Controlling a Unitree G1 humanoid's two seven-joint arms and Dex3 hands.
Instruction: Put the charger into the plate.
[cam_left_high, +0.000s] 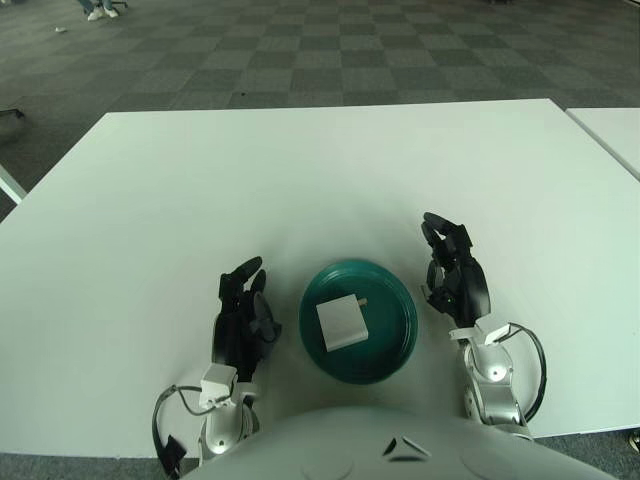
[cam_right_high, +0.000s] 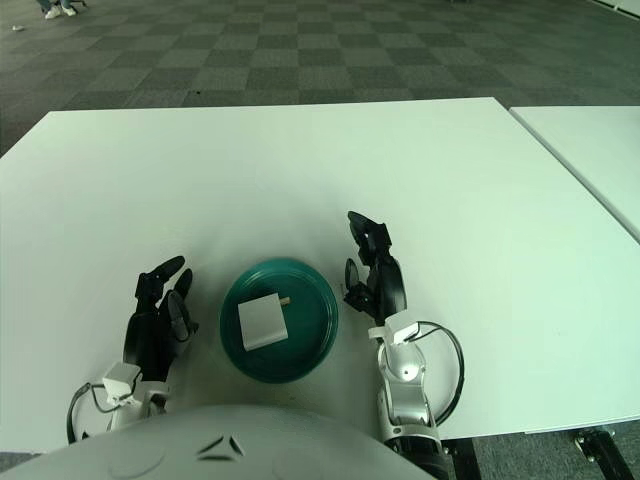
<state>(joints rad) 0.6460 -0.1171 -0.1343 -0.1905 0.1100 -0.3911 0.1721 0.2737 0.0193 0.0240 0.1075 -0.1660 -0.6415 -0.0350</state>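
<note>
Robot body (cam_left_high: 385, 445) fills the near edge of both views as a pale rounded hump. Just beyond it, on the white table (cam_left_high: 330, 170), a dark green plate (cam_left_high: 390, 345) sits close to the near edge, between the two hands. The charger (cam_left_high: 340, 322), a white square block with a short prong pointing toward the far right, lies flat inside the plate, slightly left of its centre.

Left hand (cam_left_high: 243, 320) shows just to the left of the plate, palm turned inward, apart from the rim. Its dark fingers (cam_left_high: 243, 272) are extended and loosely spread, holding nothing.

Right hand (cam_left_high: 455, 280) shows just to the right of the plate, near the rim without gripping it. Its fingers (cam_left_high: 440, 230) are stretched forward with a slight curl and hold nothing. A cable loops beside each wrist.

Farther out, the table surface extends to its far edge. A second white table (cam_right_high: 585, 150) stands at the right. Grey checkered carpet (cam_left_high: 300, 50) lies beyond.
</note>
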